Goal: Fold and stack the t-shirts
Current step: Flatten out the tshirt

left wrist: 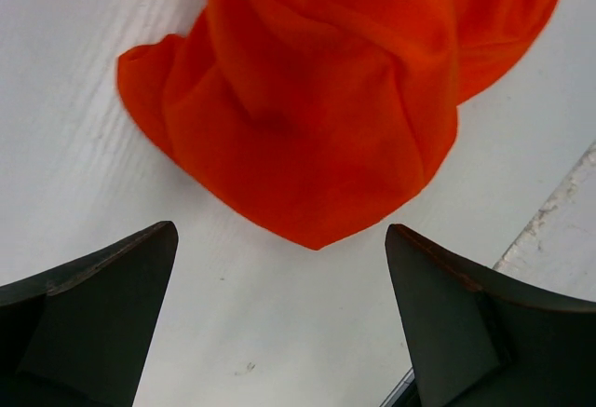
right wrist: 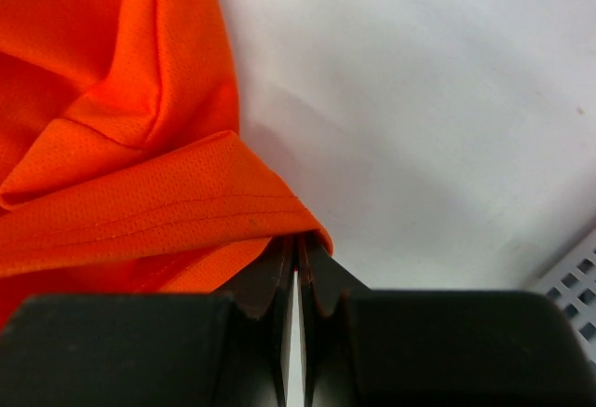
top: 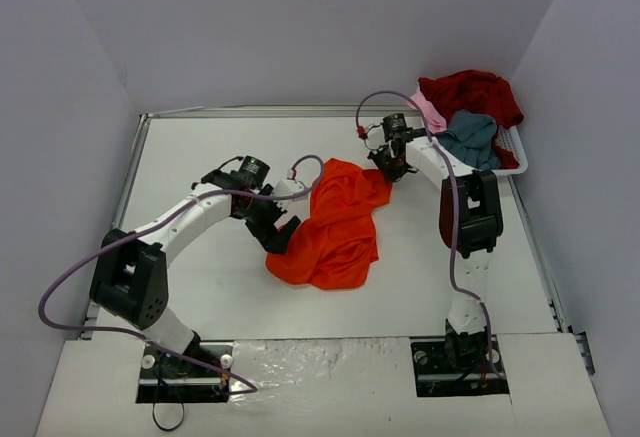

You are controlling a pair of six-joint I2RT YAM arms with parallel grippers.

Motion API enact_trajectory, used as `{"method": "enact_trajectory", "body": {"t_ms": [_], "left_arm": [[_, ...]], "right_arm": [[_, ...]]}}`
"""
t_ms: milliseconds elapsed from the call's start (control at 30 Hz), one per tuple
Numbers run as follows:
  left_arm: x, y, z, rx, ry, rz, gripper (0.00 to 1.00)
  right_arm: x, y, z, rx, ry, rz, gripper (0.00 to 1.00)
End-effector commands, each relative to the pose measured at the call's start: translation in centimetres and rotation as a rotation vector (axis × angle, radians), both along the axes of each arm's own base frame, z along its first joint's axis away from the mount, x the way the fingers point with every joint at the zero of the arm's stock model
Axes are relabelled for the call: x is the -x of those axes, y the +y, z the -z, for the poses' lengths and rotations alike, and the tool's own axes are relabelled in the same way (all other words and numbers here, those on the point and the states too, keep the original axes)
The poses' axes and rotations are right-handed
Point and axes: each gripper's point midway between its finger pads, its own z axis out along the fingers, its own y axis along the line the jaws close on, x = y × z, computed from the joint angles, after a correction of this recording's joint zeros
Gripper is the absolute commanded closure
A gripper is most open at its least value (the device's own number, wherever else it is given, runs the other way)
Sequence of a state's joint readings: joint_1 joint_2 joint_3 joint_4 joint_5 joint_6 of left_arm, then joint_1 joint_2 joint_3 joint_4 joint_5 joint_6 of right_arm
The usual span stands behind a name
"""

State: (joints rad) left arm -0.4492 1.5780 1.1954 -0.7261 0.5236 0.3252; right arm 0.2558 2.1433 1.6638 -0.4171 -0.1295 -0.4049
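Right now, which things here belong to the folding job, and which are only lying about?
Job: orange-red t-shirt, its edge pinched by the right gripper; dark red t-shirt; grey-blue t-shirt; pale pink t-shirt.
Lying about: white basket, holding those three; the table itself.

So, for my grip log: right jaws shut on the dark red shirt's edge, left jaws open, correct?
No: the right gripper is shut on the edge of the orange-red shirt, as the right wrist view shows. The left gripper is open.
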Motion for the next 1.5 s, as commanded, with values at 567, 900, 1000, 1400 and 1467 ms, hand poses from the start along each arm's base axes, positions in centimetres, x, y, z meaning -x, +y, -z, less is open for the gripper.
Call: {"method": "enact_trajectory", "body": {"t_ms": [567,900,1000,1400,1467], "left_arm": [[5.4,-3.7,1.1,-0.006,0.067,0.238,0.06],[4.7,-5.9,2.9,-0.051,0.089,0.239,0.06],[4.9,-6.7,3.2,-0.059,0.107,0.26,0.05],[5.4,-7.8,4.9,-0.119,0.128,0.302,0.6],[5.2,-7.4,5.0,-0.135,0.12,0.302,0.89]], "right_arm": [[-0.8,-3.2,-3.0,-0.005,-0.059,0.084,1.0],[-0.8,-3.1,-2.8,-0.007,-0.052,0.077,1.0],[-0.6,-3.3,-2.5,-0.001,-0.046,0.077,1.0],[-0.5,-3.4,-2.2,0.004,-0.04,0.072,1.0],[-0.4,-3.5,-2.4,0.005,-0.041,0.072,1.0]]}}
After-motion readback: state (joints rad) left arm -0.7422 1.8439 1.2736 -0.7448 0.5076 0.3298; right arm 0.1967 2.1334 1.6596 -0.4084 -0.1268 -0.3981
